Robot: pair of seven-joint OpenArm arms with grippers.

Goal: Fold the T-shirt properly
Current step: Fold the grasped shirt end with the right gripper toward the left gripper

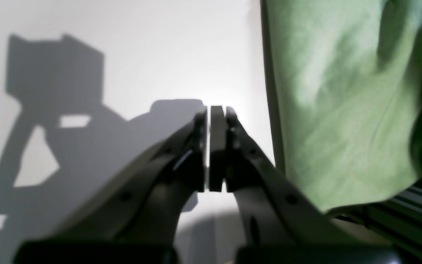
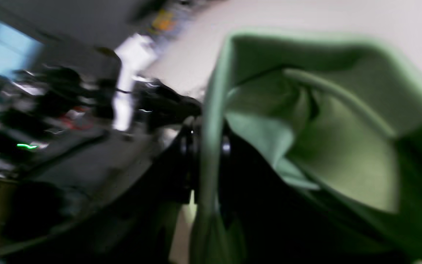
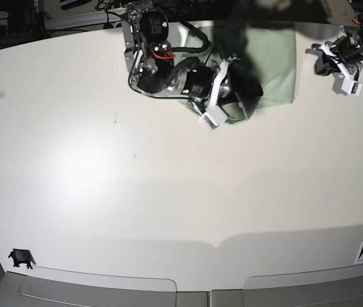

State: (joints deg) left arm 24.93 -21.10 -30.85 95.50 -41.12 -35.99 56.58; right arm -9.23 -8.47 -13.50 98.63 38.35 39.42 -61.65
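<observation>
In the left wrist view, the left hand (image 1: 216, 146) is hanging clenched on nothing over the bare white counter (image 1: 141, 55), its pads pressed flat together, with the T-shirt (image 1: 343, 102) lying just beside it and apart from it. In the right wrist view, which is blurred, the right hand (image 2: 205, 146) is pinching a hemmed edge of the pale green cloth between its jaws, the rest of the shirt billowing in loose folds beyond. In the base view, the shirt is sitting at the far edge of the counter as a partly folded rectangle, the right arm reaching over its near corner while the left hand (image 3: 342, 67) is waiting off to the side. A fold seems to be under way; the next move likely calls for carrying the gripped edge across and laying it flat, square with the rest.
</observation>
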